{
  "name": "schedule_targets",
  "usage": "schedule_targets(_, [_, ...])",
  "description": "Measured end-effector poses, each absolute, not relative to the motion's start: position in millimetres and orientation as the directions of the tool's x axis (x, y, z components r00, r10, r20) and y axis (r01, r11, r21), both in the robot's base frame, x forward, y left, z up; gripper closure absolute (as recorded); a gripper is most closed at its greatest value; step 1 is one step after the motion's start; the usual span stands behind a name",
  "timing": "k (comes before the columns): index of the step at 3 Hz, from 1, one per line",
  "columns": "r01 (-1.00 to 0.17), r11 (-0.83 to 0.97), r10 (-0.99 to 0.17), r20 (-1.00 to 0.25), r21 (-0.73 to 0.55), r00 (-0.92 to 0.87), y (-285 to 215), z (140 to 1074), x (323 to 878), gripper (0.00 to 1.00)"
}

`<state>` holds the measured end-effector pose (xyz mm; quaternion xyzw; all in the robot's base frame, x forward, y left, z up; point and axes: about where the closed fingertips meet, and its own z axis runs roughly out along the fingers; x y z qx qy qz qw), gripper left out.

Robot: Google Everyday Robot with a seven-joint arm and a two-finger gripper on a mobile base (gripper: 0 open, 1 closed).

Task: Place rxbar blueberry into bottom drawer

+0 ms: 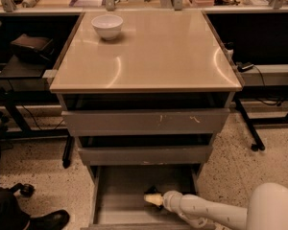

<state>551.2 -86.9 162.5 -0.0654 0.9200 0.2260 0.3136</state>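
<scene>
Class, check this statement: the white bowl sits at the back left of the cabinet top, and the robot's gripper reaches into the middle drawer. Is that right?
Not quite. The camera view shows the gripper reaching into the bottom drawer, which is pulled open, not into the middle one. The rest holds: the white bowl sits at the back left of the cabinet top.
</scene>
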Motion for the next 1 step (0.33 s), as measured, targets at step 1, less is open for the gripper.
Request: schedule_targets(1, [-0.262, 0.889, 0.021, -0.606, 0.375, -0.795, -86.9, 162.5, 551.2, 0.00])
